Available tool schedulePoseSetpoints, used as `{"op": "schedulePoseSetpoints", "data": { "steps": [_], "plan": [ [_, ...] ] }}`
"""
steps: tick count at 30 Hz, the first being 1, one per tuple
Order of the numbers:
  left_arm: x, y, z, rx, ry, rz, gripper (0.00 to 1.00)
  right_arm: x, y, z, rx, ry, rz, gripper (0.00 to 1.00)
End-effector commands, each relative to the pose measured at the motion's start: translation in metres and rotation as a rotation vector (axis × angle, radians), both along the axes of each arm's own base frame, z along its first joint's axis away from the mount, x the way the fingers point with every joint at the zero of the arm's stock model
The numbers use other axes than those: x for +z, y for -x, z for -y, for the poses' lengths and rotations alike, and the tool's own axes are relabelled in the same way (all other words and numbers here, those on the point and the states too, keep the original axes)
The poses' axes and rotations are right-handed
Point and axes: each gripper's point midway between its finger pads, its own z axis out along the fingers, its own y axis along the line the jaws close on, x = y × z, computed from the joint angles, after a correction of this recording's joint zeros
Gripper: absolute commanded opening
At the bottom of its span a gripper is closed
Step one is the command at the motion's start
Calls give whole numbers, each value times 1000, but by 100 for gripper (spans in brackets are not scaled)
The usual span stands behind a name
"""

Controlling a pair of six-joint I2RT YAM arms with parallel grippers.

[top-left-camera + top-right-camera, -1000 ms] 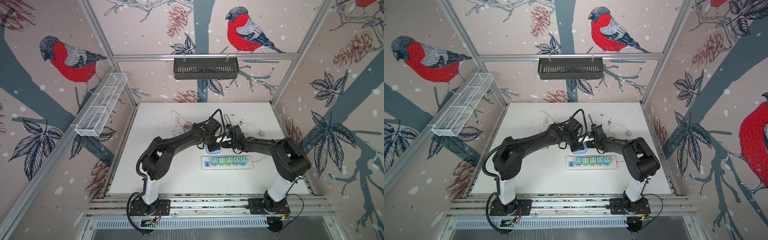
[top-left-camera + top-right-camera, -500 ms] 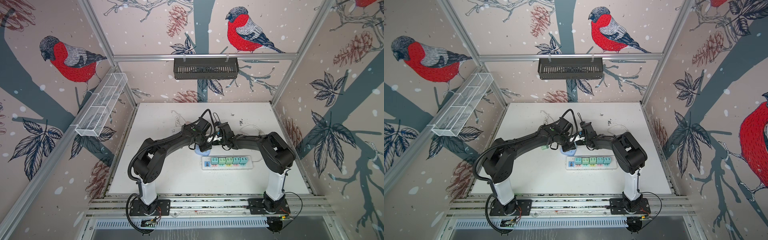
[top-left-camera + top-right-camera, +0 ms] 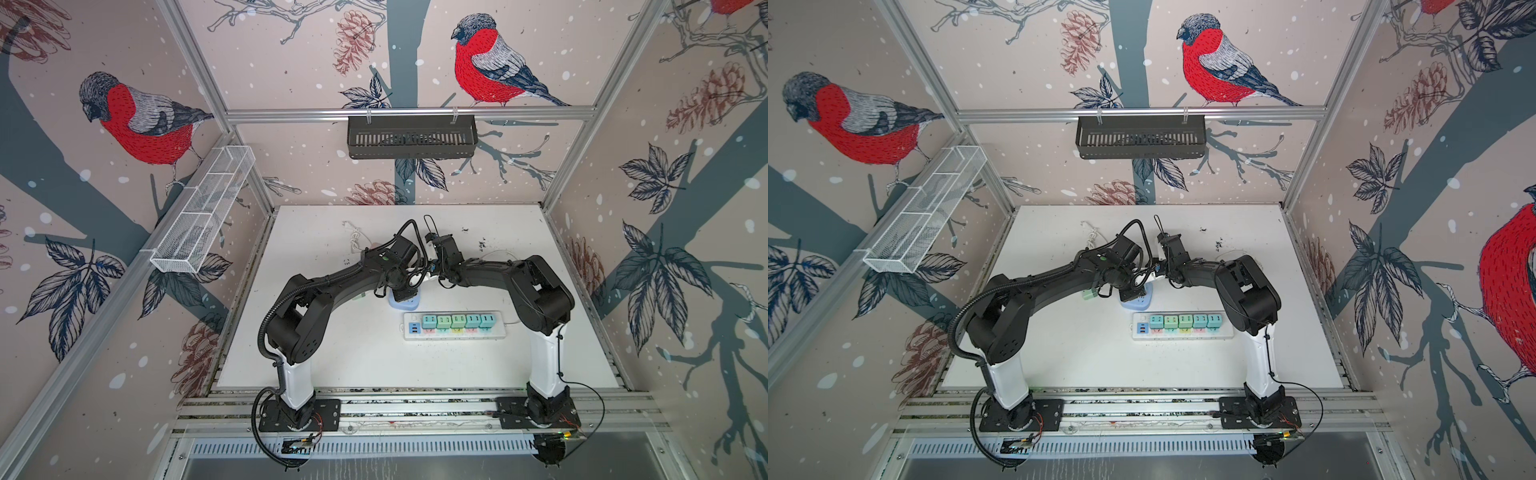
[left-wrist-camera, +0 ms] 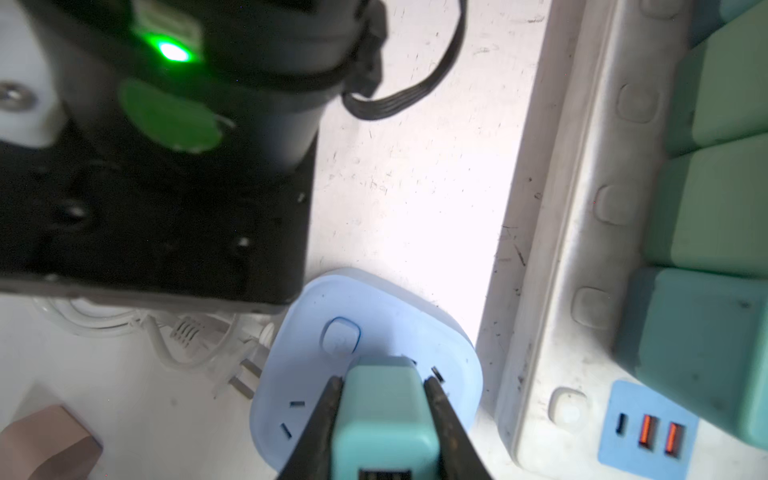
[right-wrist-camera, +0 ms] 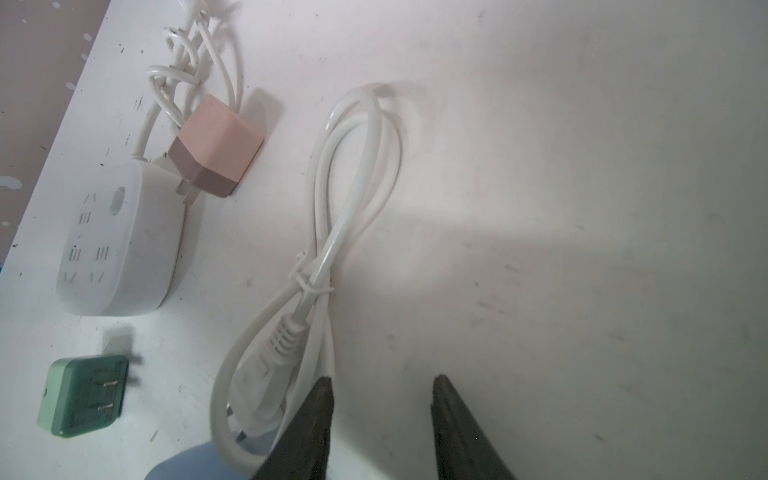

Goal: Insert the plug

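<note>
My left gripper point(image 4: 384, 380) is shut on a teal cube plug point(image 4: 384, 415) and holds it over the face of a light blue socket block point(image 4: 374, 299). The plug's prongs are hidden, so I cannot tell whether they sit in the slots. In both top views the block point(image 3: 409, 306) point(image 3: 1139, 305) lies just behind the white power strip point(image 3: 455, 336) point(image 3: 1183, 335), under the left gripper point(image 3: 403, 294). My right gripper point(image 5: 384, 378) is open over bare table beside the block, with nothing between its fingers.
The power strip point(image 4: 552, 249) carries several teal and green plugs. A loose green plug point(image 5: 83, 399), a pink plug point(image 5: 216, 149), a white socket block point(image 5: 112, 249) and a tied white cable point(image 5: 345, 208) lie behind. A black basket point(image 3: 411, 137) hangs on the back wall.
Both grippers and the blue socket block have shifted to the left, most of it in the first half second. The right arm's elbow has drawn inward.
</note>
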Motion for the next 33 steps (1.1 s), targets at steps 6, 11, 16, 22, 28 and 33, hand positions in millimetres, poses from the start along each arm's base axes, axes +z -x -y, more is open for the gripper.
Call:
{"op": "schedulePoseSetpoints", "data": {
  "steps": [6,11,16,22,28,33],
  "plan": [
    [0,6,7,-64,18,-28,0,-13,0,-5,29,14,-44,43],
    [-2,12,7,-95,25,-39,0,-11,-5,-9,33,12,-37,43],
    [-3,16,6,-117,23,-43,0,-10,-13,-11,34,15,-31,43],
    [-9,18,3,-132,3,-50,0,-7,-21,-12,33,14,-21,43],
    [-20,16,2,-138,-4,-68,0,1,-25,-6,20,14,-8,43],
    [-31,8,-5,-124,-18,-92,0,16,-26,10,-7,1,18,43]
  ]
}}
